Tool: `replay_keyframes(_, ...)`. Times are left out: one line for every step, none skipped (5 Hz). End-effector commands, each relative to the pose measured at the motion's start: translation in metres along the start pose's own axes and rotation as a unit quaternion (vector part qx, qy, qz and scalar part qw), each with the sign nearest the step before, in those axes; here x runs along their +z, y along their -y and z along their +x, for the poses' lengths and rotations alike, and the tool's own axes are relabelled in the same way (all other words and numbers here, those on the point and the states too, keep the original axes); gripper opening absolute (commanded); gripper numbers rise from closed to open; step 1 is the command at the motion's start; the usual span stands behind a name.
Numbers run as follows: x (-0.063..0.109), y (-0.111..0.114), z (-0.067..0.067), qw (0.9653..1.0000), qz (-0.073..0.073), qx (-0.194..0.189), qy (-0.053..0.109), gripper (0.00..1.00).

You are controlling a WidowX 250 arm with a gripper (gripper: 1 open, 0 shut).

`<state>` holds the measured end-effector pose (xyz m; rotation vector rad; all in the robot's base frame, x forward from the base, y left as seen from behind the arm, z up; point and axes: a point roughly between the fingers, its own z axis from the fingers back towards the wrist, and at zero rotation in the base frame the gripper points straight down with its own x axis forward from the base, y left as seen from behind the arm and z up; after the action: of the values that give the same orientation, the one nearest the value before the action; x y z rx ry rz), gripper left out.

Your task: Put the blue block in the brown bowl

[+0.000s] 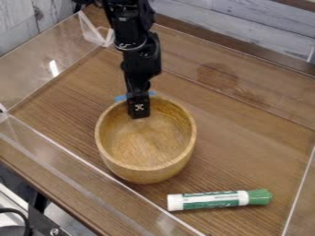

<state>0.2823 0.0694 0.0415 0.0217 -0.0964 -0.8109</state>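
The brown bowl [123,164] stands on the wooden table, wide, thick-walled and empty inside. My gripper [138,112] points straight down at the bowl's far rim, its black tip with a white mark showing against the bowl's inside. A sliver of the blue block [121,99] peeks out at the gripper's left side, just behind the far rim, low near the table. The gripper hides most of the block. The jaws stand open, and I cannot tell whether the block lies between them.
A white-and-green marker [222,199] lies on the table in front of the bowl, to the right. Clear plastic walls [50,152] fence the table on the left and the front. A grey plank wall runs along the back.
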Motion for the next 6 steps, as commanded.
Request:
replay_keyframes(0.006,-0.002,0.007,0.9999,0.011,-0.008,0.009,1.0)
replay_keyframes(0.007,0.002,0.008,0.9998,0.007,-0.013,0.011,1.0)
replay_keyframes(0.008,0.005,0.009,0.9998,0.004,-0.018,0.013,1.0)
replay_keyframes(0.008,0.007,0.01,0.9996,0.001,-0.023,0.014,1.0)
replay_keyframes(0.009,0.009,0.012,0.9995,-0.002,-0.027,0.015,1.0)
replay_keyframes(0.01,0.011,0.013,0.9994,-0.005,-0.032,0.016,1.0)
